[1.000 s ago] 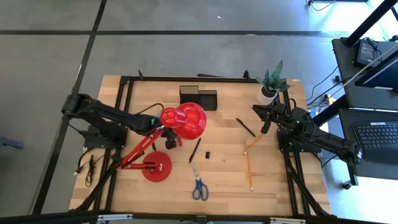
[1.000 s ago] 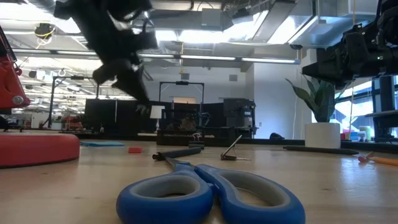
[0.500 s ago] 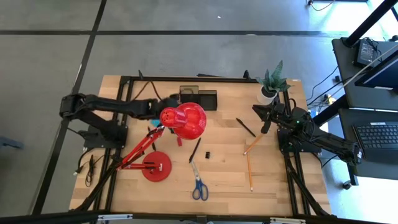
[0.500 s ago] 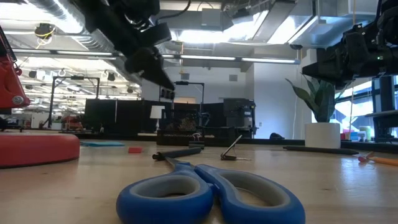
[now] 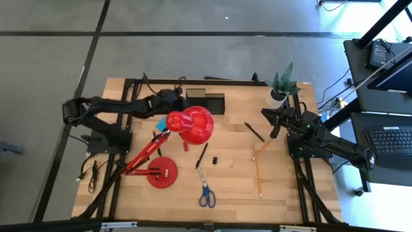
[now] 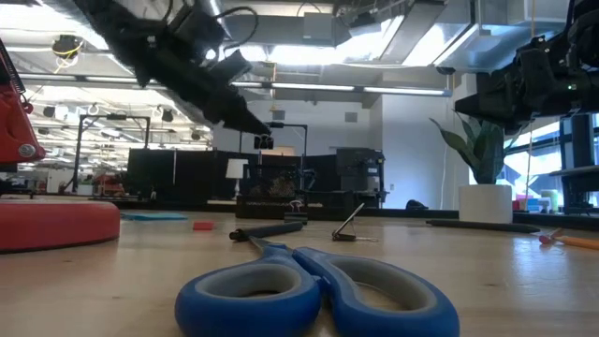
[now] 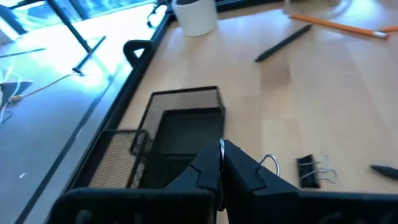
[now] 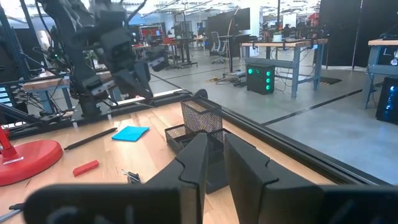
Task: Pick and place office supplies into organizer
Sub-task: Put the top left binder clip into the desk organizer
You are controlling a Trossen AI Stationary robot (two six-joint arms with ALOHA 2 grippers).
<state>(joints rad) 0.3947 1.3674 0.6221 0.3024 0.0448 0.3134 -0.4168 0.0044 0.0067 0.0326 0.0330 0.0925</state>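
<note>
The black mesh organizer stands near the table's far edge. My left gripper hovers just left of it, shut; a small black clip hangs at its tip. Blue-handled scissors lie near the front edge. A black pen and a tiny black piece lie at mid-table. Another pen and two pencils lie to the right. My right gripper waits at the right, a narrow gap between its fingers and nothing in it. My left gripper pinches a thin silver wire between its two fingertips, slanting down toward the organizer. In the low view the small black clip hangs just below the tips, lifted clear of the table. Which part of the clip the wire is, I cannot tell.
A red desk lamp stands at the left, its head right beside my left arm and its round base nearer the front. A potted plant stands at the far right. A small red piece and a blue block lie near the lamp.
My left gripper has swung from beside the lamp head toward the table's far edge and on toward the organizer, staying shut with the small black clip at its tip. It has tipped from pointing steeply down to a shallower slant.
</note>
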